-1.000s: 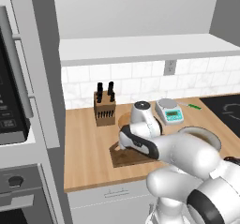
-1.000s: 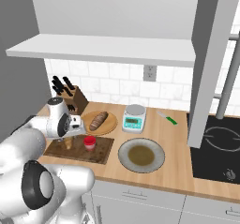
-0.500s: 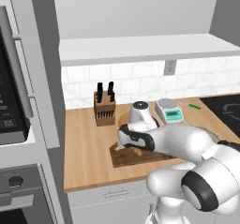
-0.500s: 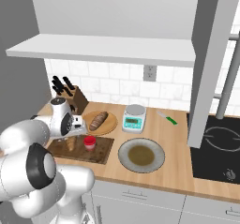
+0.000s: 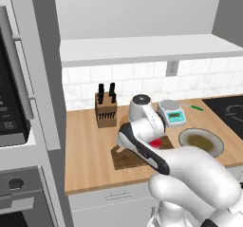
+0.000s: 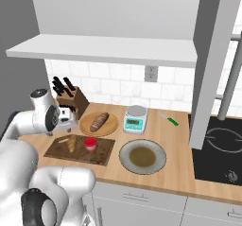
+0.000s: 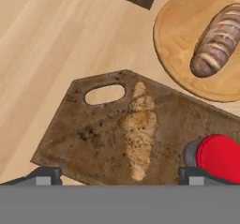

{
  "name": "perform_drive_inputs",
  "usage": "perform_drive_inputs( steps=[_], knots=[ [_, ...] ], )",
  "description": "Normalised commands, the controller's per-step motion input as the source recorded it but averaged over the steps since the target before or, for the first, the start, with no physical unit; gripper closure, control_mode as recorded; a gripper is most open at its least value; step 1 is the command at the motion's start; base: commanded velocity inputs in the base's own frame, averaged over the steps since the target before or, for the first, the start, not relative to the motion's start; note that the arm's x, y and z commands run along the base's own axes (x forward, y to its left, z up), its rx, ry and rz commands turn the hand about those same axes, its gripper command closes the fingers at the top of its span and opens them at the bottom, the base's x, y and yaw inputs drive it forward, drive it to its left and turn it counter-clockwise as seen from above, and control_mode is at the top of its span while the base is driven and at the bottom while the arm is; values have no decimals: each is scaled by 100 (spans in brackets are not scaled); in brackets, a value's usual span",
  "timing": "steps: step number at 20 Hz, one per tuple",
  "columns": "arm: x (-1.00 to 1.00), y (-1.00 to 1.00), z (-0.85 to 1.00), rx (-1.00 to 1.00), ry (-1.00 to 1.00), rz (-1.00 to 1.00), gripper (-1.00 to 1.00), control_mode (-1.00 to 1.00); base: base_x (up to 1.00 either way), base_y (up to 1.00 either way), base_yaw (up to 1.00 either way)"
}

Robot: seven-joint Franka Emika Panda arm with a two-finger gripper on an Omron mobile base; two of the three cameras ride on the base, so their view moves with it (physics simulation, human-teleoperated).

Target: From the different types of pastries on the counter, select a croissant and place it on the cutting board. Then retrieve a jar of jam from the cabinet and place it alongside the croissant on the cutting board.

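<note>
The butcher-block counter [image 6: 179, 140] runs from the tall grey unit at its left end to the black cooktop [image 6: 220, 147] at its right, with the white tiled backsplash behind and a shelf overhead; bare wood lies open along the front edge and to the left of the board. The dark cutting board [image 7: 93, 138] lies near the front edge, its slot handle toward the left end. The round light-wood plate [image 6: 85, 124] sits just behind the board, its rim close to the board's back edge, and carries the dark scored loaf [image 7: 216, 45]. A grey plate [image 6: 142, 157] with a brown middle sits to the board's right, near but apart. The knife block [image 6: 73, 101] stands against the backsplash, the kitchen scale [image 6: 135, 119] right of the wooden plate. The croissant [image 7: 139, 127] lies crosswise on the board's left half, beside the handle slot. The jar of jam [image 6: 90, 144] stands on the board just right of it, not touching. The gripper [image 7: 121, 175] hangs above the board with its fingers spread wide, one tip near the board's front edge, the other beside the jar's red lid, holding nothing.
</note>
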Motion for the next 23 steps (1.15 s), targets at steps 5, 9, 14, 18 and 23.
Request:
perform_drive_inputs(
  steps=[5,9,14,18,23],
  knots=[
    [-100,0,93,0,-41,6,-100,-100,0,0,0],
    [-100,5,87,0,-39,14,-100,-100,0,0,0],
    [-100,0,79,0,-27,17,-100,-100,0,0,0],
    [-100,-3,61,0,-16,19,-100,-100,0,0,0],
    [-100,-46,8,4,-3,7,-100,-100,0,0,0]
  ],
)
